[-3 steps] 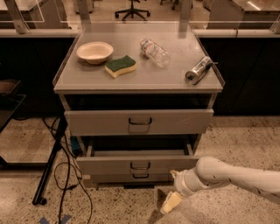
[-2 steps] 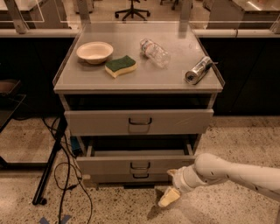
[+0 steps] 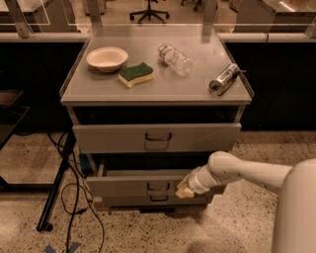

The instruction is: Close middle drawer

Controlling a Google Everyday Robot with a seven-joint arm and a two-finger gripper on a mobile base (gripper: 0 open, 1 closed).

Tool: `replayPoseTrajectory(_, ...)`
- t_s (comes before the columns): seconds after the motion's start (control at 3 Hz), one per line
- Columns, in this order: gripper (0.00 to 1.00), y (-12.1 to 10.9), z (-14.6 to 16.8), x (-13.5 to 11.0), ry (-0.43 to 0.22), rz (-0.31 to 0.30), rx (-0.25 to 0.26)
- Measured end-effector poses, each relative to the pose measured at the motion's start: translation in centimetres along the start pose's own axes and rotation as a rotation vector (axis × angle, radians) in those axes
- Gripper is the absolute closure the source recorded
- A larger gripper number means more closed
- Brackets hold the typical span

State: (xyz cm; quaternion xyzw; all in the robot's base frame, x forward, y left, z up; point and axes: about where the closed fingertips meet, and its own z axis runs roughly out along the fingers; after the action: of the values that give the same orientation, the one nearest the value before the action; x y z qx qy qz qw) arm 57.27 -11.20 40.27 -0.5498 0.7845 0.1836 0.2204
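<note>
Arm: white, reaches in low from the near right, across the speckled floor.
Gripper: at the front face of the middle drawer, just right of its small loop handle; whether it is open or closed cannot be told.
Middle drawer: second of three in the grey cabinet, standing partly out toward the near side. Its long axis runs left to right and its flat front faces near.
Middle drawer tray: in shadow, contents cannot be made out.
Lowest drawer: a short front just below, set a little farther back.
Upper drawer: taller front with a darker handle, and a dark gap above it.
Cabinet top: a pale bowl at far left with nothing in it. A green-and-yellow sponge lies just right of the bowl. A clear plastic bottle lies on its side at centre, a silver can on its side at right.
Left floor: black cables beside the cabinet.
Far background: an office chair.
</note>
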Motion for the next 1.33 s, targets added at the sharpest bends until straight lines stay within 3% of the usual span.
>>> replayPoseTrajectory(0.33,0.68,-1.37,0.01,-0.82,-0.003,-0.010,0.017)
replayPoseTrajectory(0.67,0.37,-1.37,0.01,-0.82,-0.003,-0.010,0.017)
replayPoseTrajectory(1.0,0.14,-1.37,0.01,-0.82,-0.003,-0.010,0.017)
replayPoseTrajectory(1.33,0.00,-1.37,0.01,-0.82,-0.003,-0.010,0.017)
